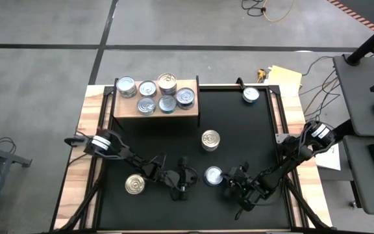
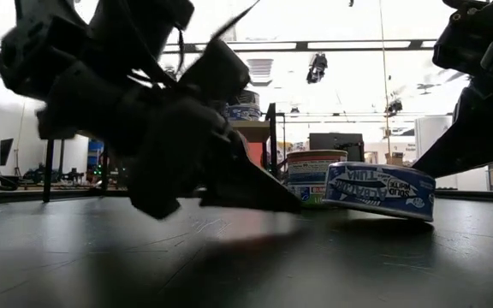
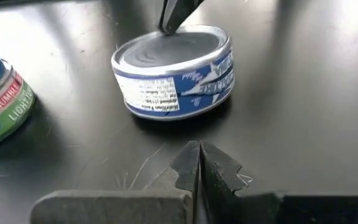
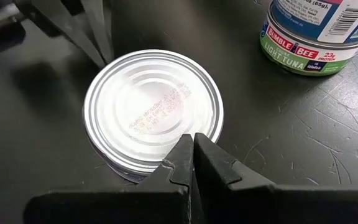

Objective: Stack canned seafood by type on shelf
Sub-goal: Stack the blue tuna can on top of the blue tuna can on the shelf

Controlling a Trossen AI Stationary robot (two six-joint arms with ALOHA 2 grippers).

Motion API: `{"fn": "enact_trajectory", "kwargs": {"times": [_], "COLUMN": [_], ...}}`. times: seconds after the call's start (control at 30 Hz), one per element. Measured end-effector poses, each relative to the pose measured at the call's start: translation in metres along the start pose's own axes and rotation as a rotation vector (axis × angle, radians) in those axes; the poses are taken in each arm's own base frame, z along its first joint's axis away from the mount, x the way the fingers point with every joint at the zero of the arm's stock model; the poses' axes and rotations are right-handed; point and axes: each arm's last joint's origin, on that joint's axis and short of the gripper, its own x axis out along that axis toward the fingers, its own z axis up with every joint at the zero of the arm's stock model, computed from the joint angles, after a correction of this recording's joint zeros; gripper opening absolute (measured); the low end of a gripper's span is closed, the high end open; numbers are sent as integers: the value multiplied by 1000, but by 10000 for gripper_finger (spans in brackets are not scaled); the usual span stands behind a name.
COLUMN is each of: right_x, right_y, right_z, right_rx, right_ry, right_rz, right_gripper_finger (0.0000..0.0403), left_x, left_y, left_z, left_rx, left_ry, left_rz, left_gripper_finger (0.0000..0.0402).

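High view shows us a silver-topped, blue-and-white tin [image 1: 213, 175] lying on the black table [image 1: 239, 130] between our left claw [image 1: 190, 186] and right claw [image 1: 226, 184], both pressed together and holding nothing, each just beside it.

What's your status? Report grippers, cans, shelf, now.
Left gripper and right gripper shut, empty, flanking silver-top can. Six cans on shelf. Four loose on table. Nothing blocking.
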Motion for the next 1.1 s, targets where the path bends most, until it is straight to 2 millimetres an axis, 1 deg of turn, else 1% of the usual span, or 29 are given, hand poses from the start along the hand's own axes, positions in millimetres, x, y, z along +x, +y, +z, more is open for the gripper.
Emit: {"fn": "enact_trajectory", "kwargs": {"times": [0.2,0.3,0.67,1.1], "right_x": [0,0,0,-1], "right_y": [0,0,0,8], "right_z": [0,0,0,5], "right_rx": [1,2,0,-36], "right_ry": [-1,-3,-8,-45], "right_rz": [0,0,2,42], "right_gripper_finger": [9,9,9,9], "left_x": [25,34,35,34], "left_y": [-4,-5,-3,-3], "left_z": [-2,-3,-3,1], "left_rx": [-5,-1,4,25], "left_ry": [-9,-16,-35,-62], "left_rz": [-31,-26,-5,-1], "left_gripper_finger": [0,0,0,0]}}
